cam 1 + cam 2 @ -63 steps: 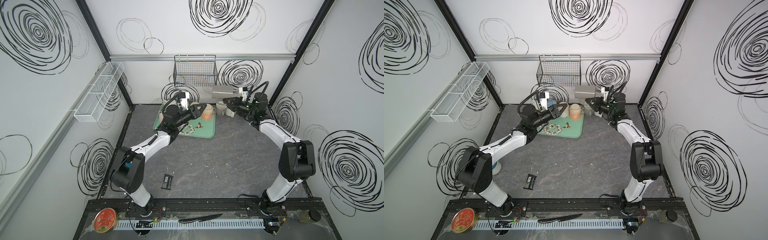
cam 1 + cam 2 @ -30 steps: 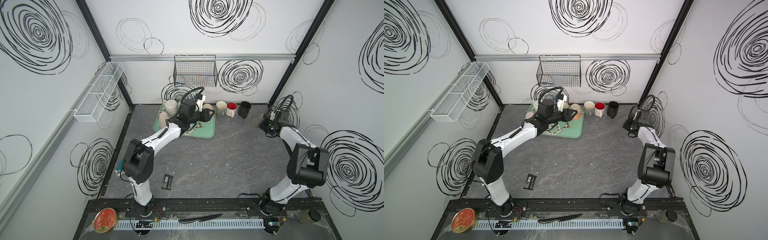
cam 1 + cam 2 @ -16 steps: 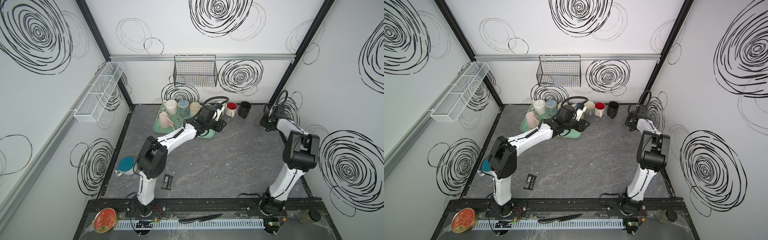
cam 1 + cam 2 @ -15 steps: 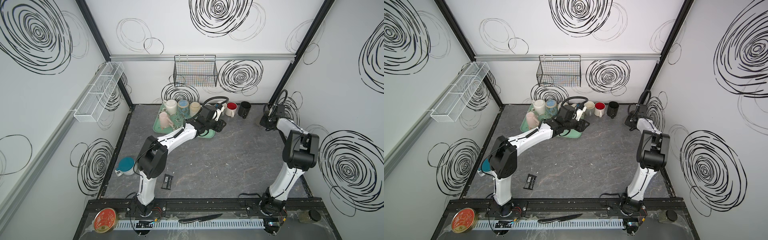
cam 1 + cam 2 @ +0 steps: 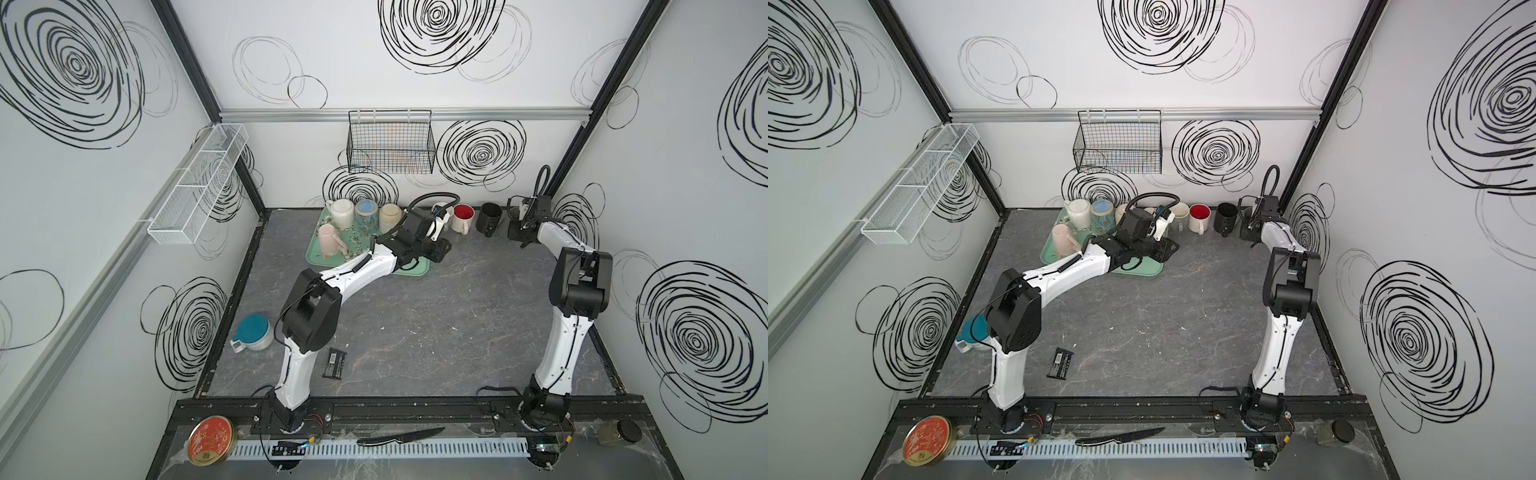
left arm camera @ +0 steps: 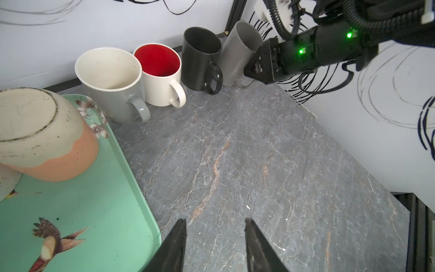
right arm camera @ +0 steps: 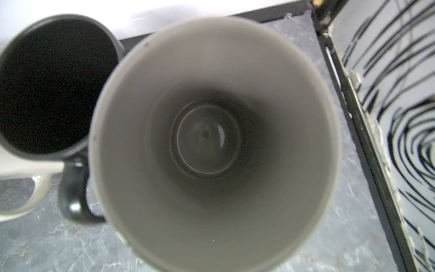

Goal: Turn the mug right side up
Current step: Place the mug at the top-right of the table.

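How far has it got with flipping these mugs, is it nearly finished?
The cream mug, red-lined mug and black mug stand mouth up in a row. The right hand grips a grey mug beside them, mouth up but tilted, not yet released. The left hand is open and empty. The peach mug on the green tray is bottom up, so more remains.

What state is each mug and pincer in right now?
grey mug: mouth up, tilted, gripped
black mug: upright
red-lined mug: upright
cream mug: upright
peach mug: upside down on green tray
left pincer: open, empty
right pincer: shut on grey mug
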{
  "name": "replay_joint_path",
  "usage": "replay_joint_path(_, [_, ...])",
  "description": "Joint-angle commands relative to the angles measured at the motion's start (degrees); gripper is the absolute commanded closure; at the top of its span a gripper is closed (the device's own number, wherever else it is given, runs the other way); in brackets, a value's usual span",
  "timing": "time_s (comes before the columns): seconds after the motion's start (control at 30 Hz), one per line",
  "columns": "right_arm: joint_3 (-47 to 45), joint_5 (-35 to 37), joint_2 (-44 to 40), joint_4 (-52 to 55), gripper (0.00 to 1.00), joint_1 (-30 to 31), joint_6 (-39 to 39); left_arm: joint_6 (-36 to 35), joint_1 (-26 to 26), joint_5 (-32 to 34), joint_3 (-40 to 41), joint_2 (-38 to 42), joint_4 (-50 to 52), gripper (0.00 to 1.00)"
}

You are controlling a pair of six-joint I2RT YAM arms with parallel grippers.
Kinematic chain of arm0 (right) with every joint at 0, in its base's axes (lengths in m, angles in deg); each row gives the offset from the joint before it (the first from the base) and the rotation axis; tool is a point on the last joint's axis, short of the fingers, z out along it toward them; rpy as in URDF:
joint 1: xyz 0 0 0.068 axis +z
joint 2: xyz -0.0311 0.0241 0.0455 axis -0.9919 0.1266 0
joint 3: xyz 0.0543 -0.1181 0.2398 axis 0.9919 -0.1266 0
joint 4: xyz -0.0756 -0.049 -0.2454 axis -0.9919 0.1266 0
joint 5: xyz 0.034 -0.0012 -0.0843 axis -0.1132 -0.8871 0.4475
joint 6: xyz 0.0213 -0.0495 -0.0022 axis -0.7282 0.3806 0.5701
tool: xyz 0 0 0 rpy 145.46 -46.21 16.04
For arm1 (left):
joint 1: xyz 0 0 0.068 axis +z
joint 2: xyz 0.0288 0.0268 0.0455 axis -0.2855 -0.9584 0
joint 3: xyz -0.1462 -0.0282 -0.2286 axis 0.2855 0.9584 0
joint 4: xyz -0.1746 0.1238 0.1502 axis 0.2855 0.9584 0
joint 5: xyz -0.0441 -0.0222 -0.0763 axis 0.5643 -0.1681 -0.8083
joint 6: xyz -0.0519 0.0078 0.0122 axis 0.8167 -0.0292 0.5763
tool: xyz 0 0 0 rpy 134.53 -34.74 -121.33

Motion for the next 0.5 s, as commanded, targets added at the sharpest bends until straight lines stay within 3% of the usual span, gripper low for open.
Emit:
replay_joint_path(0.0, [4.34,-0.70,1.45,0.16,1.00,0.25,2.38,-2.30,0.18,1.17,-2.26,-1.39,0.13,0.55])
replay_joint_path(0.13, [6.56,-0.63,2.96,1.59,1.00,0.68,2.96,-2.34,0.37,1.31,-2.31,-1.82,0.33,0.55])
replay_joint_path(0.33, [7.03,0.98,3.03,2.30,0.74,1.64,4.35,-2.29,0.64,1.29,-2.14,-1.87,0.48,0.55])
replay_joint_path(0.47, [7.29,1.98,2.75,2.80,0.68,2.26,5.24,-2.37,0.70,1.53,-1.23,-1.35,0.35,0.55])
